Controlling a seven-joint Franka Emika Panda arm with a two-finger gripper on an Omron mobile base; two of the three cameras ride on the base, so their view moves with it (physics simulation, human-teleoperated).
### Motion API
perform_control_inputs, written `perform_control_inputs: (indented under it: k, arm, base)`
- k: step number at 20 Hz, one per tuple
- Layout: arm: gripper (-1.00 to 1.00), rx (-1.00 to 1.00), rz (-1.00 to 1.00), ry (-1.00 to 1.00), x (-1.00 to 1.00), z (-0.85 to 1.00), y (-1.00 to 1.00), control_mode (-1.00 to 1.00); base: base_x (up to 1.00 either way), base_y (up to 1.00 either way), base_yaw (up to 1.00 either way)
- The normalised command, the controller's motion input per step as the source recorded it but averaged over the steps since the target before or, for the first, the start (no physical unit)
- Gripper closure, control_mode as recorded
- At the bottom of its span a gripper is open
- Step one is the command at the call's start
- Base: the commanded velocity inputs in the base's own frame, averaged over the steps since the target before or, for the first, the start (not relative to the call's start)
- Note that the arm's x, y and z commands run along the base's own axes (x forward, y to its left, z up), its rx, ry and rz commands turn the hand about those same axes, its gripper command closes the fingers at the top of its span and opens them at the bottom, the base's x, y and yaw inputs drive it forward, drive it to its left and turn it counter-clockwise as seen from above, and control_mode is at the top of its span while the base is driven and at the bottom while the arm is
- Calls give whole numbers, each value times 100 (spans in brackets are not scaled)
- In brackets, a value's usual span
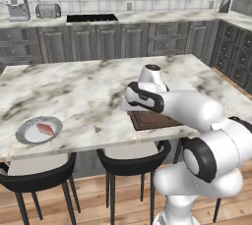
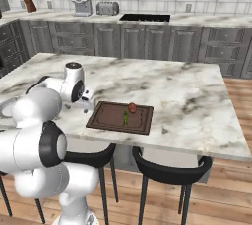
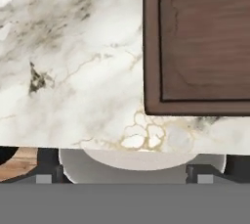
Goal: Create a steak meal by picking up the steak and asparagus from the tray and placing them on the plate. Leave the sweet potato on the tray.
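Observation:
The steak [image 1: 45, 129], a flat pink slab, lies on the round grey-rimmed plate [image 1: 24, 135] near the island's front left edge. The dark brown tray [image 2: 106, 116] sits at the front edge of the counter. It holds the thin green asparagus [image 2: 126, 117] and, just behind it, the red-brown sweet potato [image 2: 132, 107]. My gripper [image 2: 88, 102] hangs over bare marble just left of the tray [image 3: 195, 47], whose near corner fills the hand view's upper right. The gripper [image 3: 122, 176] is open, its fingertips [image 3: 46, 177] wide apart with nothing between them. In the left base view my arm covers much of the tray [image 1: 147, 121].
Three black stools [image 1: 130, 162] stand under the island's front edge. The back counter carries a coffee machine [image 1: 17, 8], a toaster [image 1: 47, 10] and a cooktop [image 1: 92, 17]. Open marble stretches between the plate and the tray.

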Motion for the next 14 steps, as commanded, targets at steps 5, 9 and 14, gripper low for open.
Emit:
perform_control_inputs:
  k: [5,9,14]
  arm:
    - [-100,0,-19,0,25,0,-100,-100]
    - [-100,0,-14,0,35,0,-100,-100]
    - [-100,-1,-3,1,47,-15,-95,-100]
  base:
    - [0,0,0]
    - [0,0,0]
    - [0,0,0]
